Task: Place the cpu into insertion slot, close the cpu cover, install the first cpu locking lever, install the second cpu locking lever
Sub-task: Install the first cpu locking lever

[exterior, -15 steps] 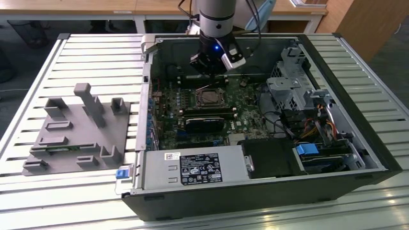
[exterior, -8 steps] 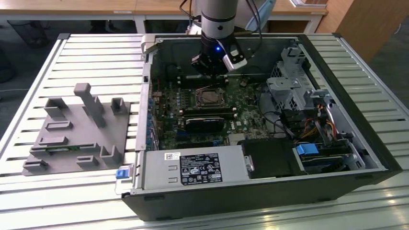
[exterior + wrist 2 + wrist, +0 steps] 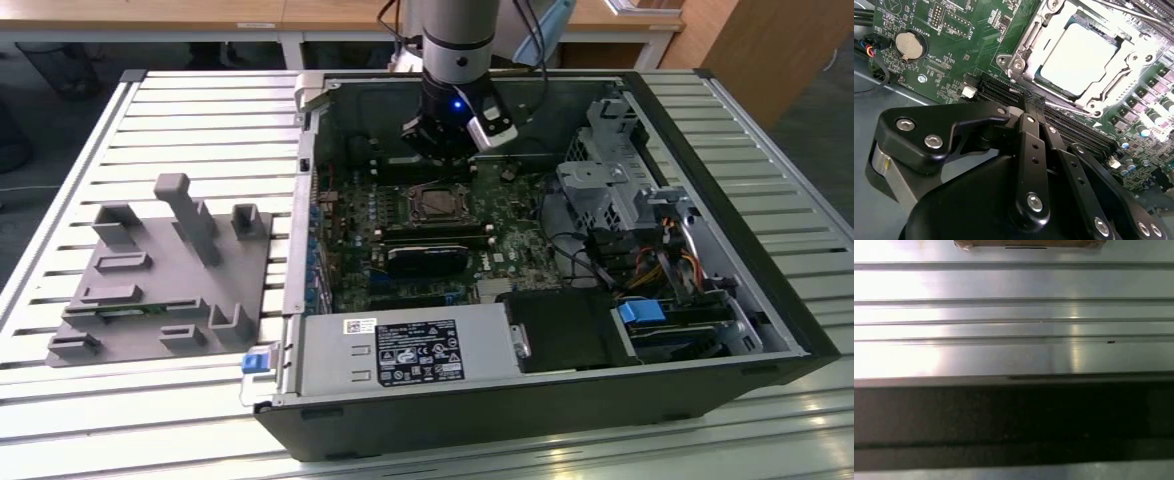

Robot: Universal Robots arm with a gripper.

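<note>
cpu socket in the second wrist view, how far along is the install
The cpu already sits in the insertion slot, and the cpu cover looks closed over its edges. In hand: the tool hangs just off the socket above the memory slots, holding nothing visible. One thin locking lever still appears raised beyond the socket, so the levers seem left to do.

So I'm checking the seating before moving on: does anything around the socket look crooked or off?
Nothing stands out. The chip lies flat and square inside the socket's metal frame, with the frame down around it. The pincer hangs beside the socket, holding nothing.
</note>
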